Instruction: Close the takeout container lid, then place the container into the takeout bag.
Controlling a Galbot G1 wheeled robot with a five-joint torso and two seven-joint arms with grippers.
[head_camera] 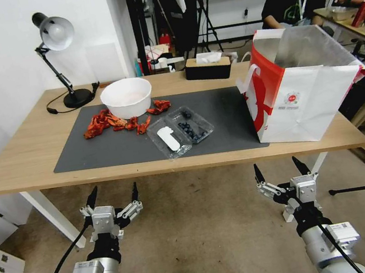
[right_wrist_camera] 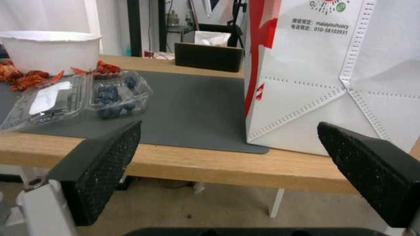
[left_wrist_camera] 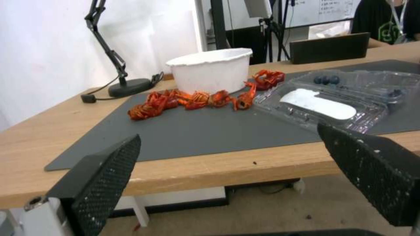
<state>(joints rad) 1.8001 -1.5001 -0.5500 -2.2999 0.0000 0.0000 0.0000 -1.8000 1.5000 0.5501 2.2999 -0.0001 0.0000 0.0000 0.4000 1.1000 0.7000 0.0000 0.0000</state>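
you are at the very start: nothing is gripped and the first step, closing the lid, is not yet begun. at lower left of the head view your left gripper hangs below the front edge of the surface, fingers spread and empty. above it, left of centre, the white bowl sits on the dark mat with red crayfish around its base. just right of those, mid-frame, the takeout container lies flat open, the lid with its white label toward you and the blueberries in the far half. at right the takeout bag stands upright, mouth open, well apart from the container. at lower right your right gripper is also spread and empty, below the surface edge.

the next move, i judge, calls for raising a gripper over the edge and folding the lid across its hinge.

the left wrist view shows the lid's free edge close up, near the mat's front; the right wrist view shows the berries and the bag's printed front panel; the bag's open top and foil lining show from the head.
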